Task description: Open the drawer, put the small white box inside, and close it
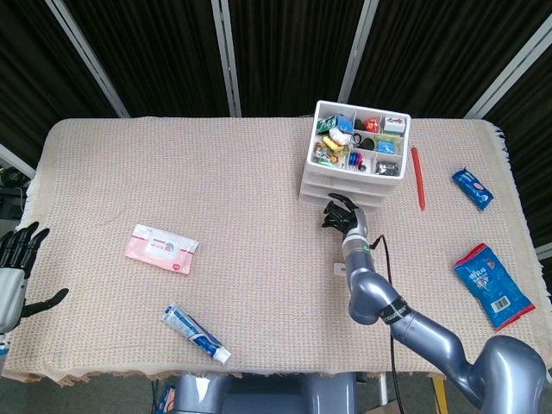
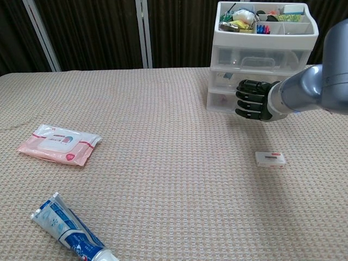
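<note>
Right in front of the drawer unit (image 2: 263, 57), the right hand (image 2: 252, 99) hovers with fingers curled in, holding nothing as far as I can see. Left hand (image 1: 15, 263) sits off the table edge, fingers spread, empty. That small white box (image 2: 270, 159) lies flat on the cloth, just beside the right arm. Looks light, stiff and thin, so I'd pinch its long edges.

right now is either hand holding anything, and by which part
Nothing is held. The right hand, fingers curled, hangs in front of the drawer unit; the small white box lies on the table. The left hand is spread, empty.
</note>
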Controlling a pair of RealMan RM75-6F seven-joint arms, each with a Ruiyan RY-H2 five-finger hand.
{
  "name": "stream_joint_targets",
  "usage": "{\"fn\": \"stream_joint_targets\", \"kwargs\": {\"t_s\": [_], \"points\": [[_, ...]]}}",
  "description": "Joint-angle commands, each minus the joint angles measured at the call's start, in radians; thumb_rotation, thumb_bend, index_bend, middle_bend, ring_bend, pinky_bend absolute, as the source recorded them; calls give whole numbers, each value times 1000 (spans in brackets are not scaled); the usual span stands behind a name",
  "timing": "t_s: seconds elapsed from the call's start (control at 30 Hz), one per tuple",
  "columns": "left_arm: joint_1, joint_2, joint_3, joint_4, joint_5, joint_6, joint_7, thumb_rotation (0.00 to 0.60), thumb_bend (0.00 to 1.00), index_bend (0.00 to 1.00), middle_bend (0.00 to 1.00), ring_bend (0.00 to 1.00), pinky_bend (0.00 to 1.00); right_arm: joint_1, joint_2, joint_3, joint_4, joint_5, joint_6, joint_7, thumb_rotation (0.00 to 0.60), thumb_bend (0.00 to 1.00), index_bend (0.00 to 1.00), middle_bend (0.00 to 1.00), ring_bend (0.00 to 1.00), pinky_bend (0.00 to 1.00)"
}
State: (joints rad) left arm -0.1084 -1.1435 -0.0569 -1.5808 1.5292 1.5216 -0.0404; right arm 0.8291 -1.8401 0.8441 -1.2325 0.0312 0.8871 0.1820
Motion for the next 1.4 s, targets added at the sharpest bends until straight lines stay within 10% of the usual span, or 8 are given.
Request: {"fn": "stream_joint_targets", "kwargs": {"t_s": [0.03, 1.4], "points": [[0, 0, 0, -1, 0, 0, 0, 600, 180, 57, 0, 0, 0, 2, -1, 0, 2, 2, -2, -2, 600, 502, 356, 687, 668, 633], [3, 4, 3, -11, 1, 0, -13, 600, 181, 58, 0, 0, 0, -116, 46, -119, -337, -76, 126, -18, 600, 496, 290, 672, 649, 632]]}}
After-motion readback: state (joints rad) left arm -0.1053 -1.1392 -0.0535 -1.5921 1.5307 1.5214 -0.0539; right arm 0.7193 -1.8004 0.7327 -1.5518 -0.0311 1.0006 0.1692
